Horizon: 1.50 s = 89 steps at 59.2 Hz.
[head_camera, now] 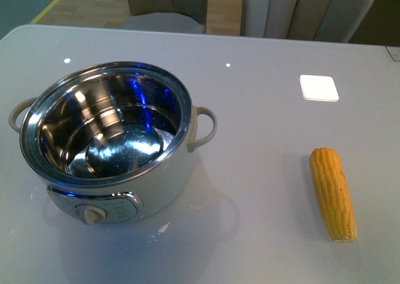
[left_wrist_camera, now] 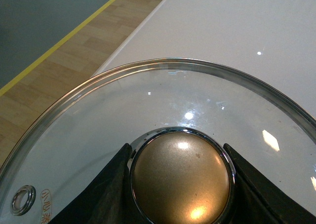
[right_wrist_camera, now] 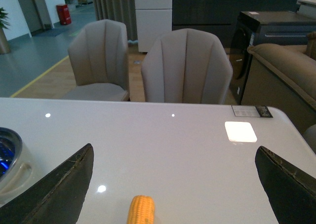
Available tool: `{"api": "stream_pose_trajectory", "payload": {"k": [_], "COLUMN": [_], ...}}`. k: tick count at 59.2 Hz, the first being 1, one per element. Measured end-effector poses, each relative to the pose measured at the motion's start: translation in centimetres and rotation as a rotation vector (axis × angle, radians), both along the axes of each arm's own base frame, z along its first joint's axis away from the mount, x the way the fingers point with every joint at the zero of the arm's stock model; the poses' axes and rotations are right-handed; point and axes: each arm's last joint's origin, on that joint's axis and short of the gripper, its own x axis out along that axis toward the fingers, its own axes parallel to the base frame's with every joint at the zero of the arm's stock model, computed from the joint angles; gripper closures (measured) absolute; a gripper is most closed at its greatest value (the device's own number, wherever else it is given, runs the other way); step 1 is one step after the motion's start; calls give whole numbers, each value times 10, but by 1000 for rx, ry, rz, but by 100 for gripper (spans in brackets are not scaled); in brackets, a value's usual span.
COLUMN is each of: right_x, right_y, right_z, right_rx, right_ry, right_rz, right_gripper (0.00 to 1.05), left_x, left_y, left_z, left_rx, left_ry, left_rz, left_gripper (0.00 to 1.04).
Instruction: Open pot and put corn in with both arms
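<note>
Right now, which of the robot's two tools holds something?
The left tool, clamped on the gold knob of the steel-rimmed glass lid; the right tool is open and empty.

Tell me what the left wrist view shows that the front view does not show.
Only the left wrist view shows the glass lid, its knob held by the left gripper. Only the front view shows the open pot and the corn, lying apart from it. Both show the white table and wooden floor.

Mock domestic dining area inside a larger hall: glossy white worktop [right_wrist_camera: 187, 150], two padded beige chairs [right_wrist_camera: 186, 66], a sofa [right_wrist_camera: 279, 68], dark cabinetry [right_wrist_camera: 207, 14], wood flooring edged by a yellow line [right_wrist_camera: 39, 76].
</note>
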Motion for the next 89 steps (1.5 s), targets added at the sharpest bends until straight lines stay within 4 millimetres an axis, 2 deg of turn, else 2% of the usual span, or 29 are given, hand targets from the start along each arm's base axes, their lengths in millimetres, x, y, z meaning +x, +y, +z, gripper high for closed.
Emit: {"api": "stream_pose_trajectory", "payload": {"k": [18,33,48,57,62,69,74,83,86,89], "right_x": [0,0,0,0,0,0,0,0,0,0], "right_y": [0,0,0,0,0,0,0,0,0,0], "right_z": [0,0,0,0,0,0,0,0,0,0], "right_rx": [0,0,0,0,0,0,0,0,0,0], "right_ry": [0,0,0,0,0,0,0,0,0,0], "right_rz": [0,0,0,0,0,0,0,0,-1,0], "right_gripper": [9,9,9,9,9,9,9,9,9,9], "left_x": [19,14,14,15,14,14,12,8,0,-12], "left_y": [2,-2,-2,-2,-2,-2,-4,-6,-12,-23], "left_z": [-24,-48,-50,-50,-50,-48,-47,-41,-24,13], "left_rx": [9,-21,-21,-16,-16,-16,-20,-27,-55,-66], "left_ry": [-3,47,48,44,44,44,46,49,42,9], "left_rz": [-18,-11,-10,-12,-12,-12,-11,-11,-1,1], "left_gripper": [59,59,59,38,21,5,8,7,7,7]}}
